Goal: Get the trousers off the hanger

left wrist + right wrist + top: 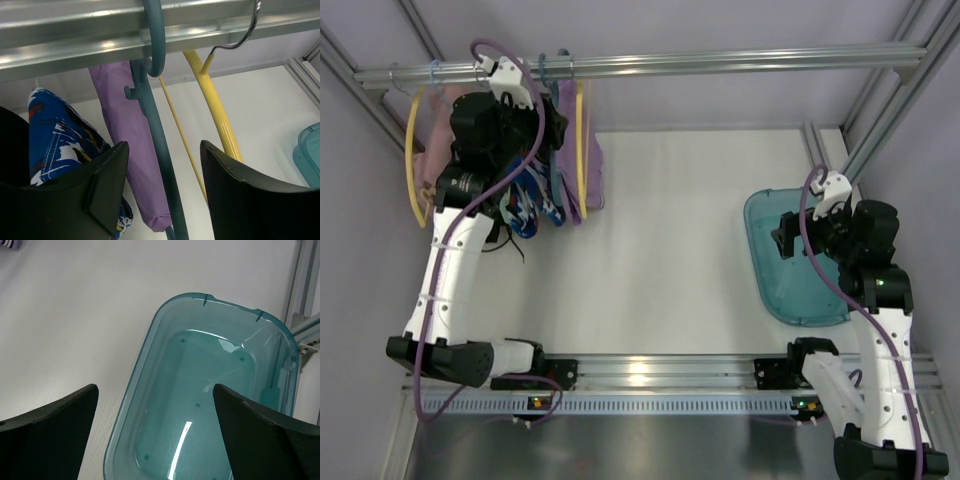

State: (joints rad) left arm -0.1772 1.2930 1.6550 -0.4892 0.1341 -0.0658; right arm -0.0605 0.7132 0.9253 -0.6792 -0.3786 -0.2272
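Left of the middle, the trousers (135, 160) hang from the teal hanger (150, 100), whose hook sits over the rail (75, 30), with a patterned garment (55, 145) just to their left and a yellow hanger (220, 115) to the right. The left pincer (164, 150) is up at the rail with its jaws partly apart on either side of the teal hanger's arm (a gap shows on both sides, so it grips nothing). The right pincer (155, 387) gapes wide and empty above a teal tub (232, 304) on the worktop (75, 315), well apart at the right.
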